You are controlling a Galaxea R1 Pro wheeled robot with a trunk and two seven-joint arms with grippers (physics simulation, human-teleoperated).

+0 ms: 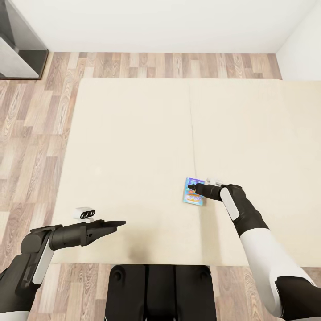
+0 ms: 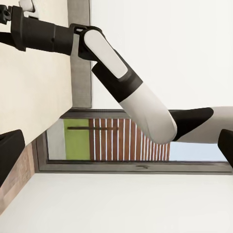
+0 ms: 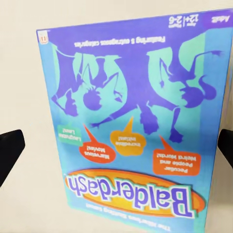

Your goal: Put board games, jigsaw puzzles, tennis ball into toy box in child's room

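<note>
A small blue board game (image 1: 195, 192), printed "Balderdash" (image 3: 131, 121), lies flat on the cream bed (image 1: 133, 142) near its front edge, across the line of the mattress seam. My right gripper (image 1: 192, 187) hovers over the box, open, with one fingertip on each side of it (image 3: 116, 145). The pads do not touch the box. My left gripper (image 1: 120, 223) hangs over the front left part of the mattress, open and holding nothing; its dark fingertips (image 2: 9, 155) sit at the picture's edges.
Wood-plank floor (image 1: 35, 133) runs along the bed's left and far sides. A dark grey cabinet (image 1: 18, 44) stands at the far left by the white wall. My own base (image 1: 158, 290) is against the bed's front edge. My right arm (image 2: 126, 92) crosses a window.
</note>
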